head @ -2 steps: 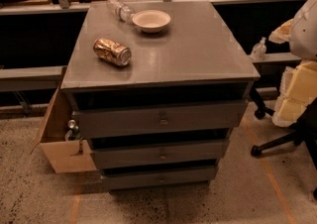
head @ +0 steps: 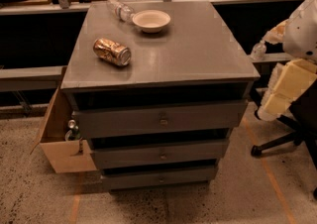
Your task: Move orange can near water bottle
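The orange can [head: 112, 51] lies on its side on the left part of the grey cabinet top [head: 198, 54], its silver end facing right and forward. The water bottle [head: 120, 10] lies on its side at the back left of the top, just left of a cream bowl [head: 151, 20]. The can is well in front of the bottle and apart from it. My gripper [head: 277, 96], cream-coloured below the white arm [head: 302, 29], hangs at the right edge of the view. It is beside the cabinet, above the level of its top, far from the can.
The cabinet has three drawers [head: 161, 119] in front. An open cardboard box [head: 57, 143] holding bottles sits against its left side. A squat clear bottle with a white top [head: 258, 49] stands on a ledge at the right. A chair base [head: 277, 143] is on the floor below my arm.
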